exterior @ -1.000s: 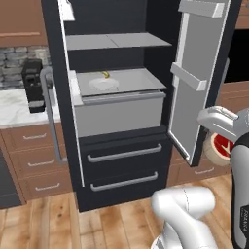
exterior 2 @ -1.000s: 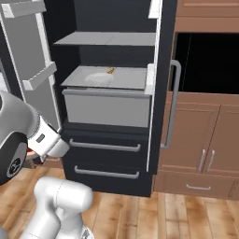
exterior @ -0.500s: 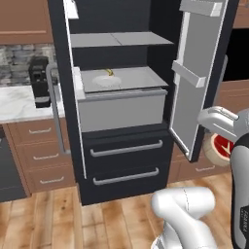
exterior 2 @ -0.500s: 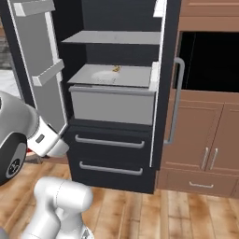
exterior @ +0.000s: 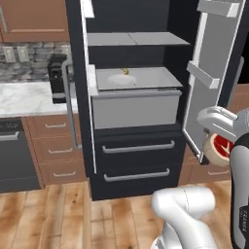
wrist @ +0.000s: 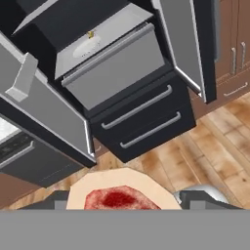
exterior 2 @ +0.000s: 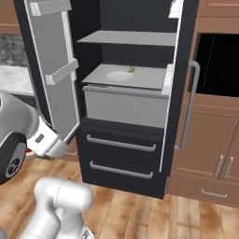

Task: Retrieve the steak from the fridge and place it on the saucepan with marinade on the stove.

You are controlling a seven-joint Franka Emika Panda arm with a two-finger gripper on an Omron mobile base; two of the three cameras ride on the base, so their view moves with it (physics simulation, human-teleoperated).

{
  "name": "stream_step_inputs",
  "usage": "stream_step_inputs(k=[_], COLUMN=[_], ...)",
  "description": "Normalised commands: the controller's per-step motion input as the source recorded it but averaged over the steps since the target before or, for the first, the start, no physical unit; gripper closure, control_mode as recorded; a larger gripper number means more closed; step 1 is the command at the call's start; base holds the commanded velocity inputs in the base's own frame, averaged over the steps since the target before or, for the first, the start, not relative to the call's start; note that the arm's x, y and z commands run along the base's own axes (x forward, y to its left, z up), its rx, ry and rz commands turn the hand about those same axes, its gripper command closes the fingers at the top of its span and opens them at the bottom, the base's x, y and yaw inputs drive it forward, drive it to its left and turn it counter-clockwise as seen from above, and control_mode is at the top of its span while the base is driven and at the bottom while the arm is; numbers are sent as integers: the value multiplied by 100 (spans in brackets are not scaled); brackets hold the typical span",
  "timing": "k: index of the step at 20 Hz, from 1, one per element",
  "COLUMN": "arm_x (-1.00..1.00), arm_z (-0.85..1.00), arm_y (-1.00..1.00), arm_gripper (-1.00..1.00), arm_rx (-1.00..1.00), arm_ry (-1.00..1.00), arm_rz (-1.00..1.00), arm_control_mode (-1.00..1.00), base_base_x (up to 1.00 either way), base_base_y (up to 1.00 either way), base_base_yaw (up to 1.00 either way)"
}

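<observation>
My gripper (wrist: 128, 201) is shut on the steak (wrist: 119, 199), a flat red piece with a pale rim that lies between the dark fingertips (wrist: 56, 200). In the left base view the steak (exterior: 221, 147) hangs in the gripper (exterior: 216, 142) low at the right, just outside the open right door of the fridge (exterior: 136, 160). The black fridge (exterior 2: 121, 149) stands open with grey shelves, a closed grey drawer and two lower drawers (wrist: 141, 122). The saucepan, marinade and stove are out of view.
A small yellow item (exterior: 126, 71) lies on the grey shelf above the drawer. The fridge doors (exterior: 214, 73) swing out on both sides. A dark coffee machine (exterior: 57, 78) stands on the marble counter, a dishwasher (exterior: 14, 155) below it. Wood cabinets (exterior 2: 214, 140) flank the fridge.
The whole scene has slid right in the left base view, so the base has moved; the dishwasher has come into sight. The steak stays in the gripper.
</observation>
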Motion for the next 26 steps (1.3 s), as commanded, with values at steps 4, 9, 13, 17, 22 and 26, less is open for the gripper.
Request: stream_step_inputs(k=[4,9,13,17,22,26], arm_x=[0,0,0,0,0,0], arm_z=[0,0,0,0,0,0], arm_y=[0,0,0,0,0,0], arm_gripper=[100,100,100,100,100,100], arm_rx=[0,0,0,0,0,0], arm_ry=[0,0,0,0,0,0], arm_rz=[0,0,0,0,0,0], arm_control_mode=[100,100,100,100,100,100], base_base_x=[0,0,0,0,0,0], base_base_y=[0,0,0,0,0,0], base_base_yaw=[29,35,42,45,49,50])
